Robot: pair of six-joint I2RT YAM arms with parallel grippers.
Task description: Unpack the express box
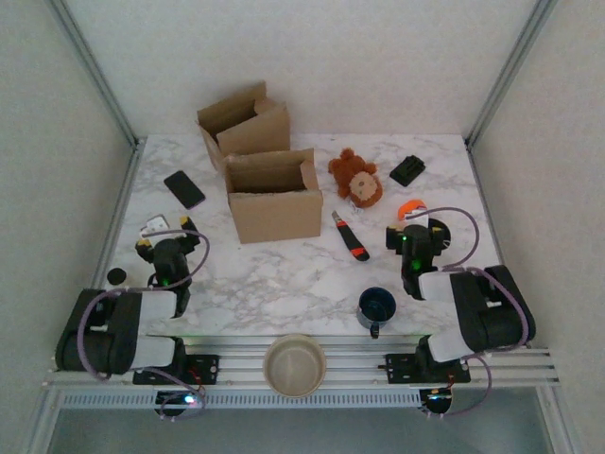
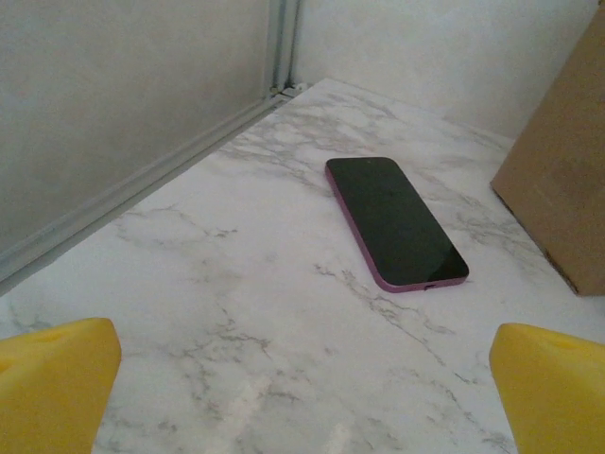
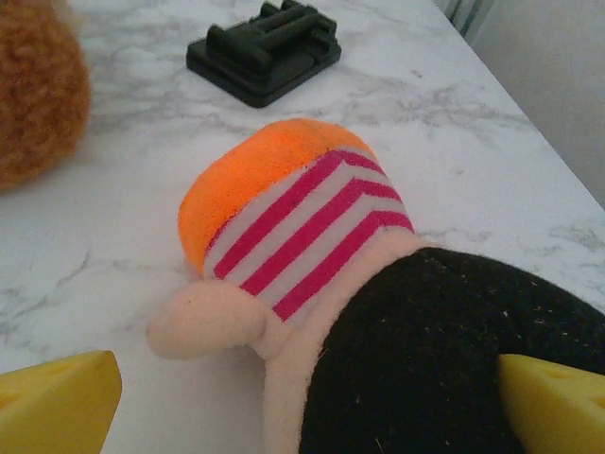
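So the tabletop (image 1: pixel 284 274) looks like white marble with grey veins, smooth with a soft sheen, and the cardboard box (image 1: pixel 274 216) mid-frame is plain matt brown paperboard. The phone (image 2: pixel 395 219) in the left wrist view is the shiny one, a glossy black glass face with a satin purple rim, while the black block (image 3: pixel 265 47) at the top of the right wrist view looks like dull moulded plastic. The plush doll (image 3: pixel 293 218) is all cloth, with a fuzzy orange cap, a pink-striped band and black fleece, and the teddy (image 3: pixel 33 95) at upper left is shaggy brown pile.
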